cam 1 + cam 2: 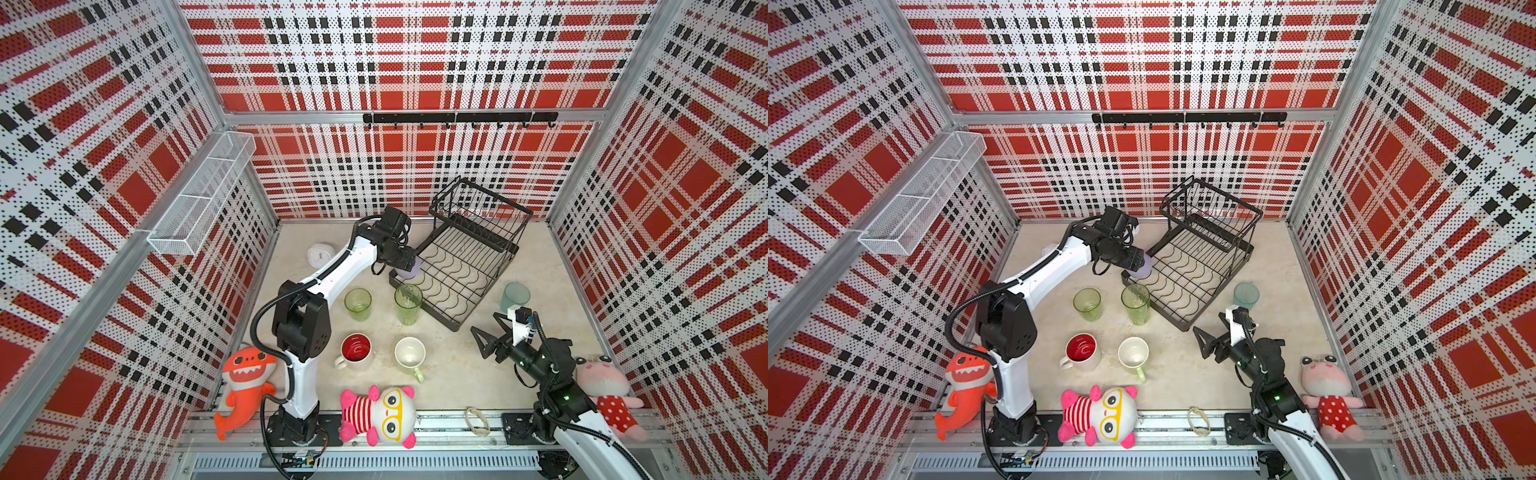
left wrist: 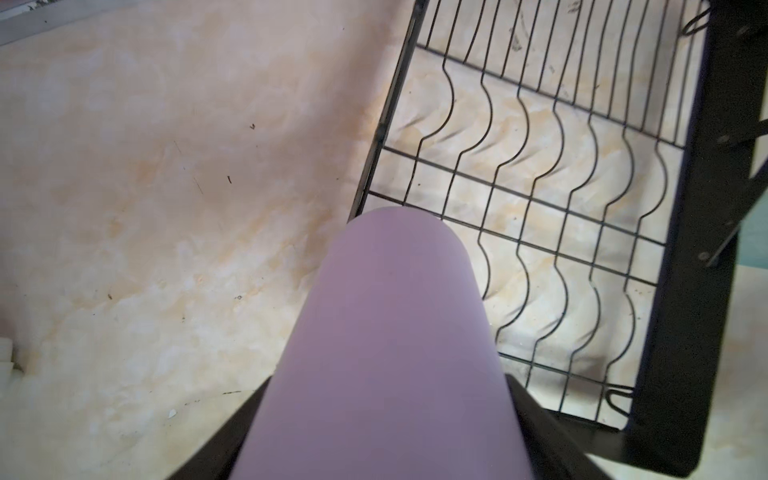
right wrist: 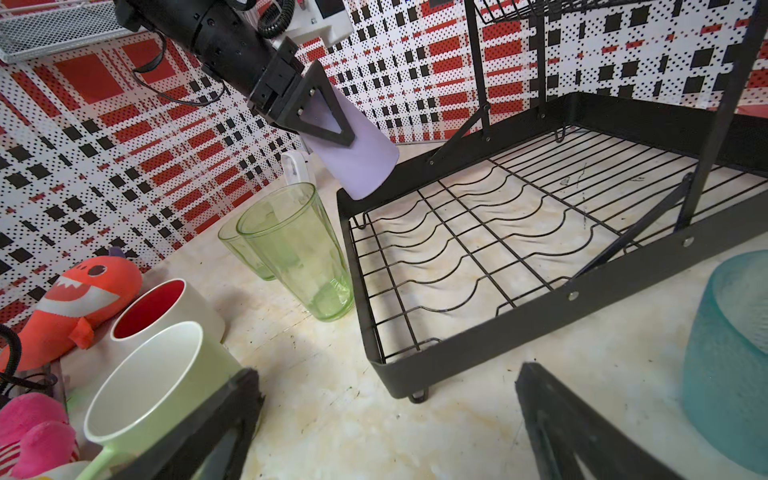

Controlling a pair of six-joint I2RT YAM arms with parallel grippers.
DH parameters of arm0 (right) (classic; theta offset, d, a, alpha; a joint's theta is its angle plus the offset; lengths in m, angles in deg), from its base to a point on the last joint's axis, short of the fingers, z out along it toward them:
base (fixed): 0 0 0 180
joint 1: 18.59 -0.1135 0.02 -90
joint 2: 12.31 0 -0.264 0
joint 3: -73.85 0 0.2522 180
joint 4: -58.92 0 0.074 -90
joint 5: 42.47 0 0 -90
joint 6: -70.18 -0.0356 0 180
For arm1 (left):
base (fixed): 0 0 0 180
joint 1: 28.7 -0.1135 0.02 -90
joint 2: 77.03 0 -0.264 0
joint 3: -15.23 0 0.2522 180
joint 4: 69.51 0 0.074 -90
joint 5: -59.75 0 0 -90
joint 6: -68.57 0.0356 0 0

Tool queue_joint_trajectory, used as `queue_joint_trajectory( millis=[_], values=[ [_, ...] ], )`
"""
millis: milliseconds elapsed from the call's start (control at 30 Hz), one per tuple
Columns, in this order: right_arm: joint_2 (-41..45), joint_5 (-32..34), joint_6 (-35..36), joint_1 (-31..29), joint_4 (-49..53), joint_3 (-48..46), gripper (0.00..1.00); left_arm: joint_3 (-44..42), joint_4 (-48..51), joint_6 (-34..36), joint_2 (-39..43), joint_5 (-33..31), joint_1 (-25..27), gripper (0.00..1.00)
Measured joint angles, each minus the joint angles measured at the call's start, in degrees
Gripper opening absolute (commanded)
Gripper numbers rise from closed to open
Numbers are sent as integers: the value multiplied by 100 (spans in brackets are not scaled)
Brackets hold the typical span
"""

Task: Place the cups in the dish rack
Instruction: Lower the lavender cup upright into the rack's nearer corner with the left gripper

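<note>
Standing upright: two green tumblers, two mugs, one teal cup.

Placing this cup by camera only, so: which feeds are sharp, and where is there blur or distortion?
Left wrist view: the lavender tumbler looms close and soft, while the dish rack beyond it is crisp. Right wrist view: sharp, slightly bowed at the edges. Both top views: even light, with the walls fanned out by the wide lens.
</note>
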Motion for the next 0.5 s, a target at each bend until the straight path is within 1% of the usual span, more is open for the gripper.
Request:
queue_joint_trajectory(
  millis=[100, 200, 300, 500],
  values=[
    [-4, 33, 0, 0, -61, -61, 100, 330, 116, 81, -245, -122, 61, 68],
    [-4, 61, 0, 0, -103, -85, 100, 636, 258, 160, -463, -197, 133, 71],
    [-4, 76, -4, 0, -133, -105, 100, 938, 481, 282, -695, -313, 221, 69],
    [-4, 103, -7, 0, -170, -111, 100, 1075, 898, 428, -1139, -651, 374, 72]
  ],
)
